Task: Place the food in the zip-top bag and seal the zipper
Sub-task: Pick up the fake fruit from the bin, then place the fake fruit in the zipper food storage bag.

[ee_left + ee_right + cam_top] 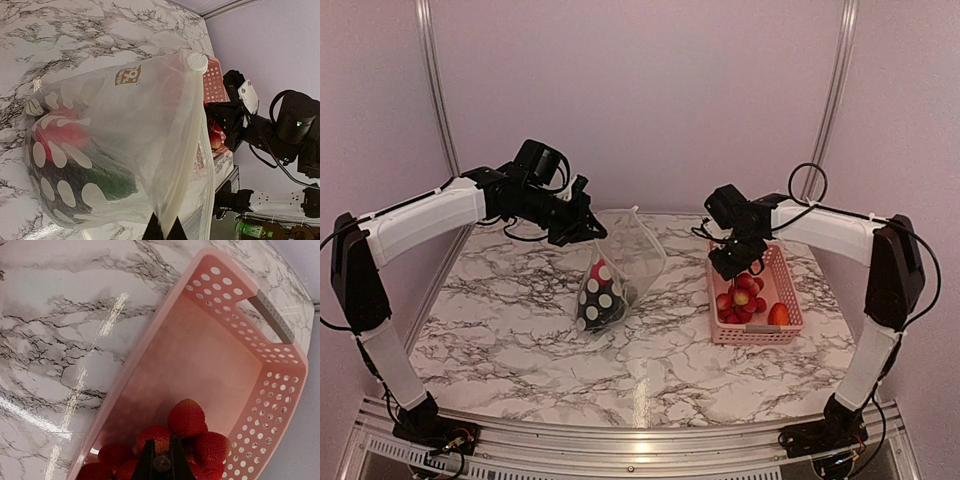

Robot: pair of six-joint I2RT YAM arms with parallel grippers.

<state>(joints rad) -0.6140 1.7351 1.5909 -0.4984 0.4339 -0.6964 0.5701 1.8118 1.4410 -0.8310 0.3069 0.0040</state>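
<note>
The clear zip-top bag (620,265) with white dots stands on the table, mouth up. Red and dark green food (75,150) lies in its bottom. My left gripper (586,230) is shut on the bag's mouth edge at the whitish zipper (187,160) and holds it up; its fingertips (152,231) pinch the strip. My right gripper (740,268) is shut on the stem of a bunch of red strawberries (742,297), which lies in the pink basket (788,290). In the right wrist view the strawberries (186,417) cluster round my gripper (162,460).
An orange-red piece (779,314) lies in the basket's near end. The basket (280,390) has dotted walls and a handle slot. Marble table (520,330) stretches to the left and front. Metal frame posts stand at the back corners.
</note>
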